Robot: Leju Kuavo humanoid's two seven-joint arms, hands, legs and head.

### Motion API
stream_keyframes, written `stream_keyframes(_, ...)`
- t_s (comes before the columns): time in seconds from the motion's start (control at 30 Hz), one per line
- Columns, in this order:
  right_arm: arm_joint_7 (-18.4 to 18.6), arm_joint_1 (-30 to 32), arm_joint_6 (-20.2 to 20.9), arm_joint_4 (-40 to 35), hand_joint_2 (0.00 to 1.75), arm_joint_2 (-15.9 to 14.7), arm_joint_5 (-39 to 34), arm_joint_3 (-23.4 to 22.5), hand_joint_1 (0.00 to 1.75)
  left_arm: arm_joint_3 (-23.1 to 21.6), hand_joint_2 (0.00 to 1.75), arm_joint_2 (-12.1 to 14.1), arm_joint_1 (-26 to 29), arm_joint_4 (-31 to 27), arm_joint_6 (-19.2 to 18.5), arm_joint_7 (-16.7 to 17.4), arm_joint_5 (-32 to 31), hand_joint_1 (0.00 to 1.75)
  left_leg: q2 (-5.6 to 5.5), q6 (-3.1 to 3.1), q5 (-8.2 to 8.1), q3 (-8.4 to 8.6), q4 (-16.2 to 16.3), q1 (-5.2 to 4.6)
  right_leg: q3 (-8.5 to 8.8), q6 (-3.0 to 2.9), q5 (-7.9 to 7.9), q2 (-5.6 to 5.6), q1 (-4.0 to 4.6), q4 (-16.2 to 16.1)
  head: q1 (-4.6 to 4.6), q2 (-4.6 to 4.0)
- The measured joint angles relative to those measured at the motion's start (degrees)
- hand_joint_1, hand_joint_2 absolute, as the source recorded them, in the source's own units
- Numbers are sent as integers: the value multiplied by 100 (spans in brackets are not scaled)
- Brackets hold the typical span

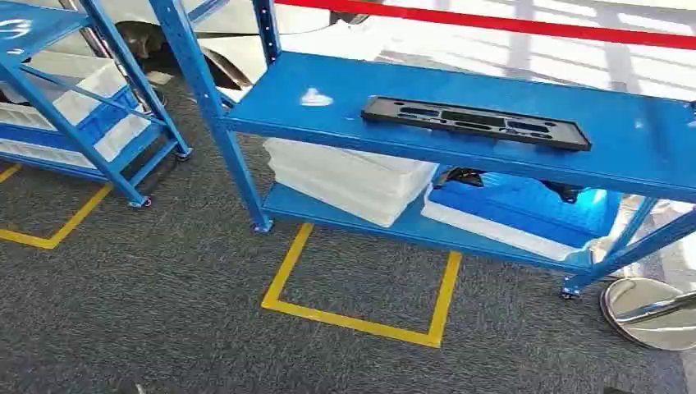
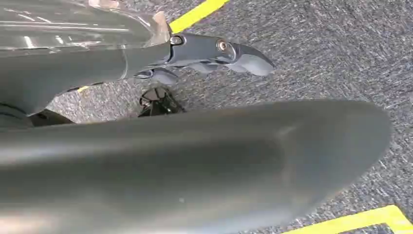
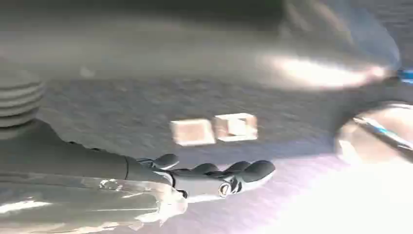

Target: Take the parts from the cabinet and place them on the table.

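Grey carpet marked with yellow floor tape covers the work area, and on it stands the blue cabinet, a two-level steel rack, with a second blue rack to its left. On the lower shelf we note stacked white trays beside a blue bin. The part, a flat black slotted plate, lies on the upper shelf, near its front edge. We see the left hand hanging over the carpet, fingers extended and holding nothing; the right hand likewise hangs with fingers straight and released. We judge the task to be at the approach step, the part not yet grasped. The next move calls for raising one or both hands to the upper shelf, closing on the plate's long edges, and keeping it level during lift-off.
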Motion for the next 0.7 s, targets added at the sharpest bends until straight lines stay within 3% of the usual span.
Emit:
stream_keyframes(0.37, -258, 243, -122, -1759, 0, -77, -236, 1699, 0, 74, 0, -4, -63, 44, -37, -81, 0, 0, 0, 0, 1, 2, 1, 0, 2, 0, 1, 0, 0, 0, 2, 0)
stream_keyframes(0.7, -394, 261, -4, -3039, 0, -352, -442, 3580, 0, 81, 0, -33, -153, 76, -98, -90, 0, 0, 0, 0, 1, 1, 1, 0, 3, 0, 1, 0, 0, 1, 0, 0)
